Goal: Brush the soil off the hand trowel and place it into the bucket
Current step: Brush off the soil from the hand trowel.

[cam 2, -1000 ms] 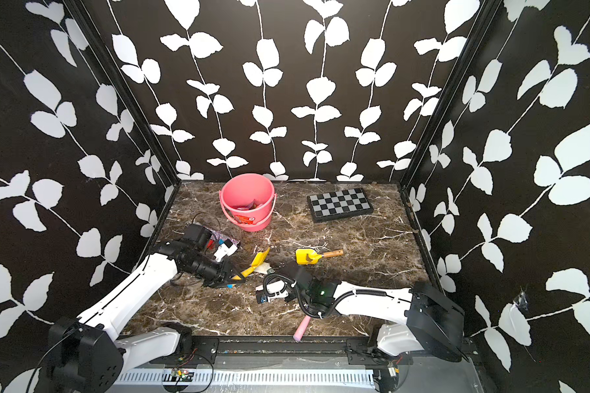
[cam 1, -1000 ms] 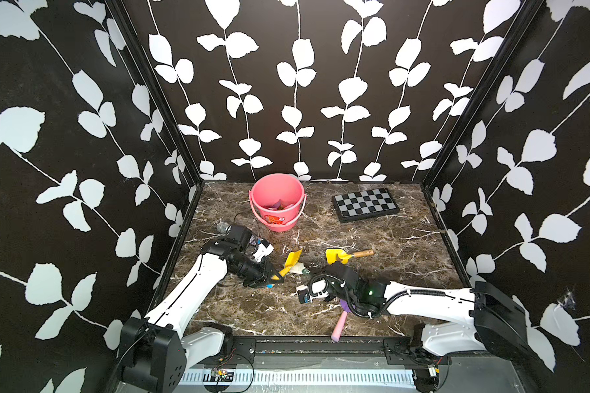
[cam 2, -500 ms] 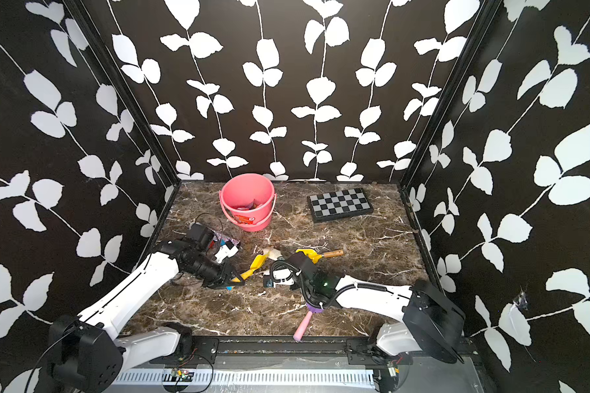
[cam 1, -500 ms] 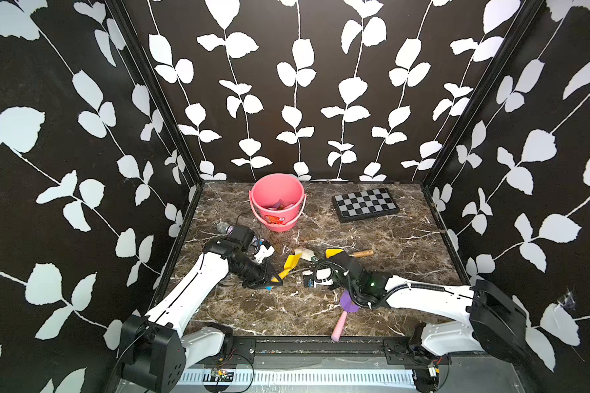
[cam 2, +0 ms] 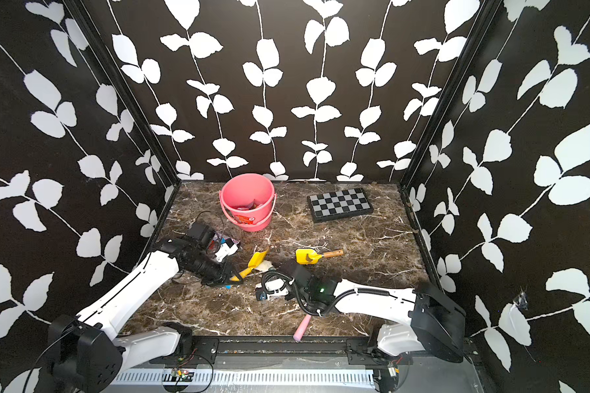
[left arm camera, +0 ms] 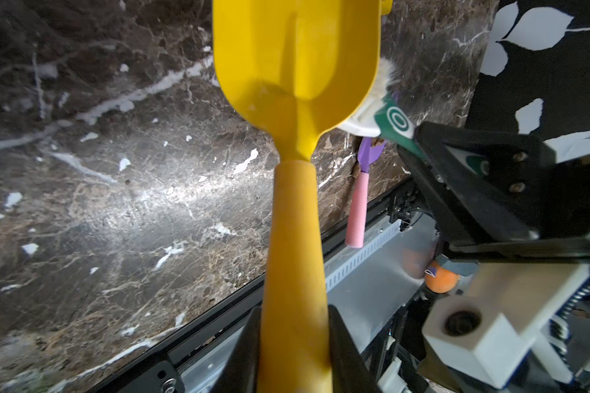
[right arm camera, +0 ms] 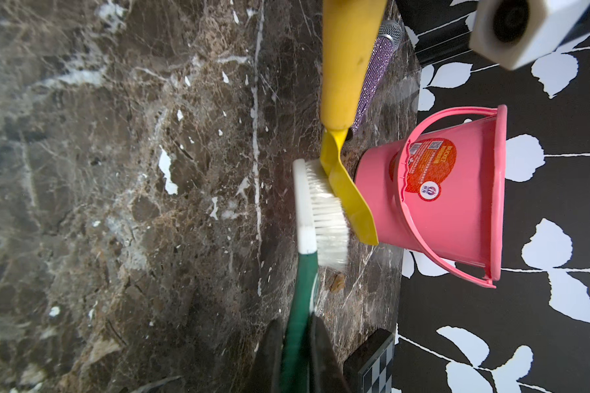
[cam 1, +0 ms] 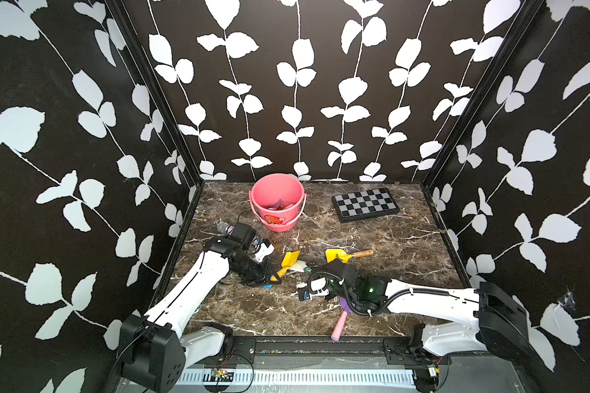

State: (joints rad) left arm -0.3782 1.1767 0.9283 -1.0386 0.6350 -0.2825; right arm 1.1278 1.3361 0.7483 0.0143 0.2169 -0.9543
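Observation:
A yellow hand trowel (left arm camera: 295, 68) is held by its handle in my left gripper (left arm camera: 295, 340), which is shut on it just above the marble floor; in a top view the trowel (cam 1: 290, 260) points toward the back. My right gripper (right arm camera: 295, 343) is shut on the green handle of a white-bristled brush (right arm camera: 324, 211). The bristles press against the back of the yellow blade (right arm camera: 349, 200). One brown soil lump (right arm camera: 337, 282) lies on the floor by the brush. The pink bucket (cam 1: 278, 200) stands upright behind the trowel, with its red-orange label (right arm camera: 426, 166) toward the grippers.
A second yellow trowel with a wooden handle (cam 1: 341, 254) lies to the right of the brush. A purple trowel with a pink handle (cam 1: 339, 321) lies near the front edge. A chessboard (cam 1: 365, 204) lies at the back right, and a glittery microphone (cam 1: 223, 227) by the left wall.
My right gripper moved the brush from by the trowel blade to the back right, then brought it forward and left to the blade again. The left gripper and trowel barely moved.

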